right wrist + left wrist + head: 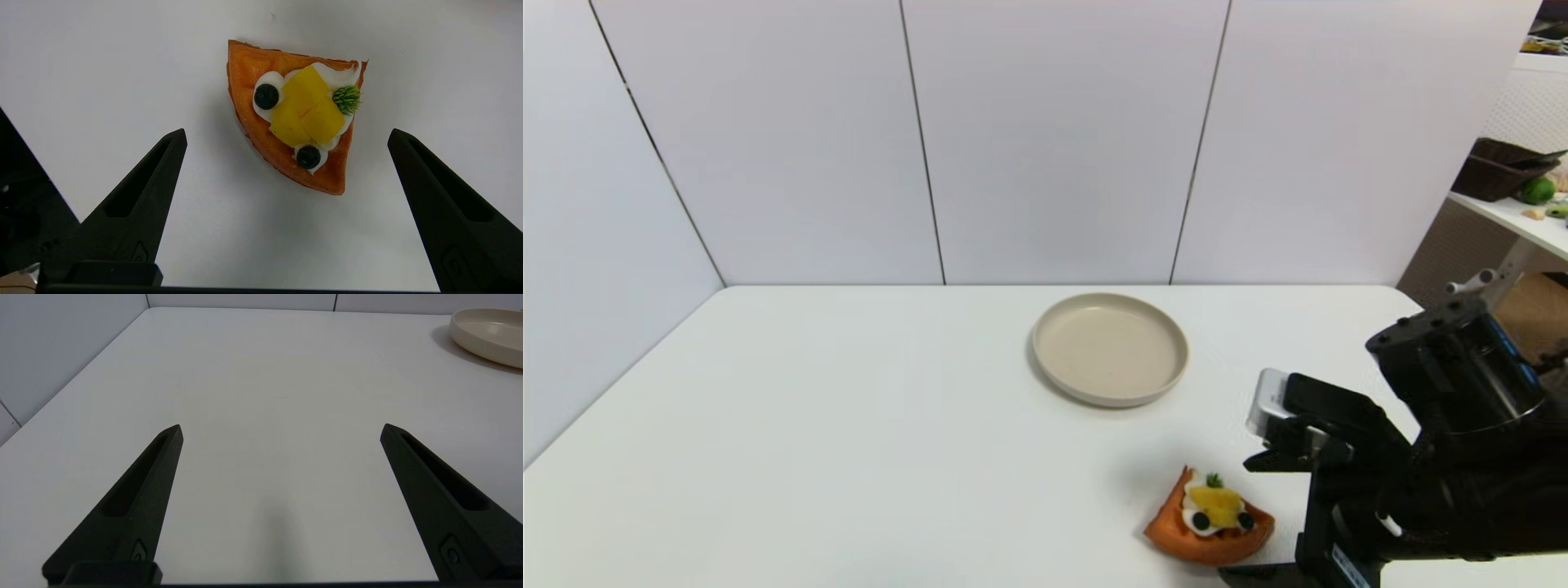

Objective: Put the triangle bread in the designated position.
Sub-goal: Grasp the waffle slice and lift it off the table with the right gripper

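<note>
White table (849, 425) enclosed by pale wall panels (1062, 139); a side shelf with a dark basket (1499, 167) stands off its right edge. Beige plate (1110, 349) near the far edge. Triangle bread (1210, 520) lies flat near the front edge, right of centre, curved crust toward the front, its tip pointing toward the far edge. Right gripper (286, 134) above it, fingers spread, not touching. Left gripper (282, 428) spread wide over bare table.

triangle bread (1207, 520) on table (849, 457), plate (1110, 349) beyond
</note>
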Controlling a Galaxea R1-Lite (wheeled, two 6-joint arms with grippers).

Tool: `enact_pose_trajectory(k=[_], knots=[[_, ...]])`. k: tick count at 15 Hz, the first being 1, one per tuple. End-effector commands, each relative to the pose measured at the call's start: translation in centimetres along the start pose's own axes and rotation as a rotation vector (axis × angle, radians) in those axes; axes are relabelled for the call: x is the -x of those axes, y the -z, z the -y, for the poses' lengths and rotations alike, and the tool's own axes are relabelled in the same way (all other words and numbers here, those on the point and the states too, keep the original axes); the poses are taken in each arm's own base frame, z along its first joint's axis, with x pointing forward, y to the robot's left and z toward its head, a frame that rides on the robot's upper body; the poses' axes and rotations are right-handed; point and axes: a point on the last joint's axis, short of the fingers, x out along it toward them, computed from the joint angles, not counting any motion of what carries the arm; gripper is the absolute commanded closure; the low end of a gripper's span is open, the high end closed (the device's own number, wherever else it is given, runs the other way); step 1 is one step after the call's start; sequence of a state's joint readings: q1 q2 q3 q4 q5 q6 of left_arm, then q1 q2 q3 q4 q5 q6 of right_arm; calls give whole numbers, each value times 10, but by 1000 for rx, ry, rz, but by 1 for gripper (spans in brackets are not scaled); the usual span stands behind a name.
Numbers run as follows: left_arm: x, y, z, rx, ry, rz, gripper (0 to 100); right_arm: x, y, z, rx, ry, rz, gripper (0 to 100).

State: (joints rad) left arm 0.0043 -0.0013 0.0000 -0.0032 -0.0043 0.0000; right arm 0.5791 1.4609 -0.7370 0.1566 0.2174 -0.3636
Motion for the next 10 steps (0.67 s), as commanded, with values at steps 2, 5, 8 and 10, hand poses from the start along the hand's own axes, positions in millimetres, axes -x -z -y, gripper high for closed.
enact_pose_trajectory(k=[2, 5, 8, 10], knots=[[0, 0, 0, 0, 0, 2, 0, -33, 1, 7, 28, -18, -40, 0], [0, 0, 0, 0, 0, 2, 0, -44, -1, 11, 33, -15, -30, 0], [0, 0, 0, 0, 0, -1, 0, -48, 1, 11, 48, -19, -46, 100], [0, 0, 0, 0, 0, -1, 0, -50, 7, 10, 51, -28, -68, 100]])
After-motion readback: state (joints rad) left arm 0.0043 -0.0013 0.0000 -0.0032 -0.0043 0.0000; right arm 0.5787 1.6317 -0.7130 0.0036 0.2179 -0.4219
